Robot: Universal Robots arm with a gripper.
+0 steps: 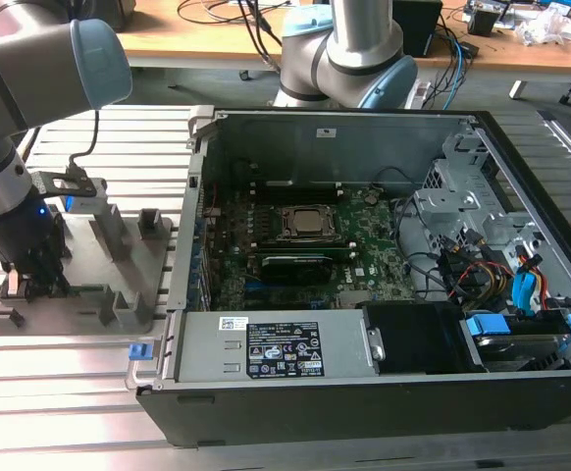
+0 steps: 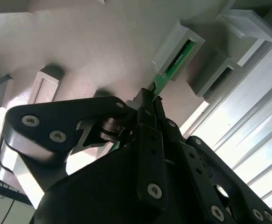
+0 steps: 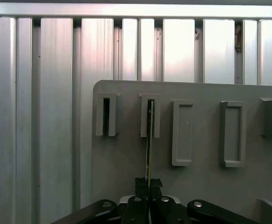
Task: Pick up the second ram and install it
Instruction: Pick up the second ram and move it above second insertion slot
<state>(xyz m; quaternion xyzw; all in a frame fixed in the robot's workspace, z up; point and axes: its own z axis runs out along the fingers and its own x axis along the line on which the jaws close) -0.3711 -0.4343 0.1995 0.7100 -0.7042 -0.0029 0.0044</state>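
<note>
The second ram (image 2: 172, 66) stands slotted in the fixture plate (image 1: 84, 265), which lies at the exterior view's left of the case (image 1: 315, 123).

The work surface (image 1: 60, 392) consisted of parallel ribbed aluminium profiles separated by narrow slots. In both wrist views these profiles (image 3: 56, 140) (image 2: 253, 135) returned bright, diffuse reflections. In the exterior view, a wooden desk (image 1: 197, 44) ran along the far side of the surface. It carried loose dark cables (image 1: 217, 12), a black box (image 1: 418, 25) and white crumpled material (image 1: 550, 25). Illumination was uneven.
</note>
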